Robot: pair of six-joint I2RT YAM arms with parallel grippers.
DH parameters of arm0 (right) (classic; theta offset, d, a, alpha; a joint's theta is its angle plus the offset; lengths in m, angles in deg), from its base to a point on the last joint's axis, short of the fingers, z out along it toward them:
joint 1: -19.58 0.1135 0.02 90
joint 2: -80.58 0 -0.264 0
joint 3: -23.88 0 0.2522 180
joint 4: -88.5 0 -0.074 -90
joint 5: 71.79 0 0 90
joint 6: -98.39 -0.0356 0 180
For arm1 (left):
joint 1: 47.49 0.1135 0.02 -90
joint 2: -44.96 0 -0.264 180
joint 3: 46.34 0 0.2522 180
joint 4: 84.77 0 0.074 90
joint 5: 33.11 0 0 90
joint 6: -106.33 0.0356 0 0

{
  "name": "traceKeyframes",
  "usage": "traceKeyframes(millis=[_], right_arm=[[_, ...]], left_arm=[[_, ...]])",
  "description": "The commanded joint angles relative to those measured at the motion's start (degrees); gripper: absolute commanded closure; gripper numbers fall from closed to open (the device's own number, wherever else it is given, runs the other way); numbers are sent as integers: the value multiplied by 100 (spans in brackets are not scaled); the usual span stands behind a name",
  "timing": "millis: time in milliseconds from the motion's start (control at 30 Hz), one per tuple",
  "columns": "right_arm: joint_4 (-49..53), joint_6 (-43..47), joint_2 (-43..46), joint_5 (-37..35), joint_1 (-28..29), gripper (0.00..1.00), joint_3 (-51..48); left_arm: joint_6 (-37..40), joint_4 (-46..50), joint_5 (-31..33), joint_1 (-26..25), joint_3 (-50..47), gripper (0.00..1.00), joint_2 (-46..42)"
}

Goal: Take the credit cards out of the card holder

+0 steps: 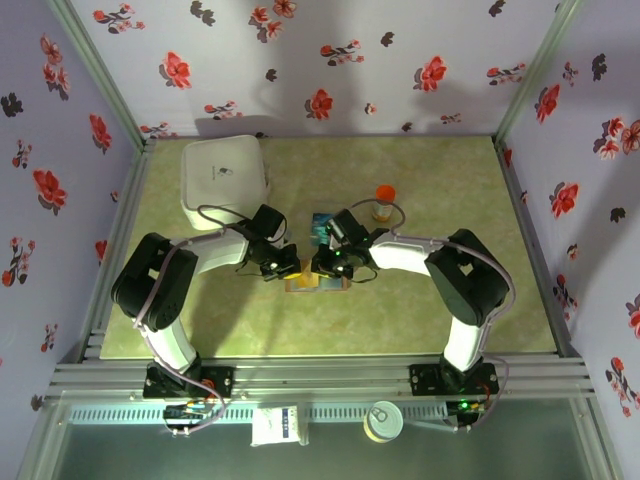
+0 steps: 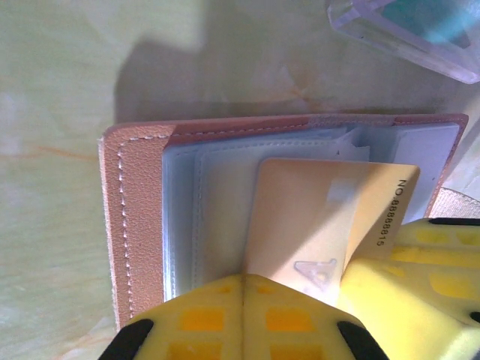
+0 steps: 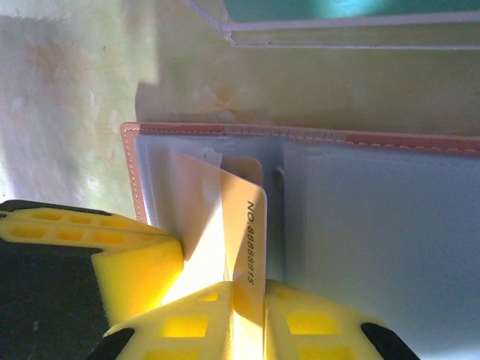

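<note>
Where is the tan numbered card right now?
In the right wrist view, the tan card sticks partly out of the open card holder, between the open fingers of the right end effector.

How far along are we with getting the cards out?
Done: the card holder lies open. In hand: the left gripper pinches a tan card, partly out of its pocket, while the right gripper sits part open around the card. Left: pull it free. I can't tell whether more cards remain inside.

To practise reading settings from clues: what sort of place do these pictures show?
Probably a robot test cell, not a home: a left arm and right arm bolted to a metal rail, and a green table boxed in by floral-print walls on an aluminium frame.
</note>
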Motion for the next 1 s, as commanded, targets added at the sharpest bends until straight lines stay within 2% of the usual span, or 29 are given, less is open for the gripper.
traceKeyframes(millis=[0, 433, 633, 967], right_arm=[[152, 41, 175, -112, 6, 84, -86], [523, 234, 467, -359, -55, 85, -156], [768, 356, 708, -488, -62, 89, -114], [1657, 1237, 967, -696, -105, 93, 325]], left_arm=[[136, 248, 175, -55, -3, 99, -41], [154, 248, 180, -63, -3, 99, -51], [116, 198, 146, -69, -3, 99, -89], [18, 54, 19, -62, 58, 99, -213]])
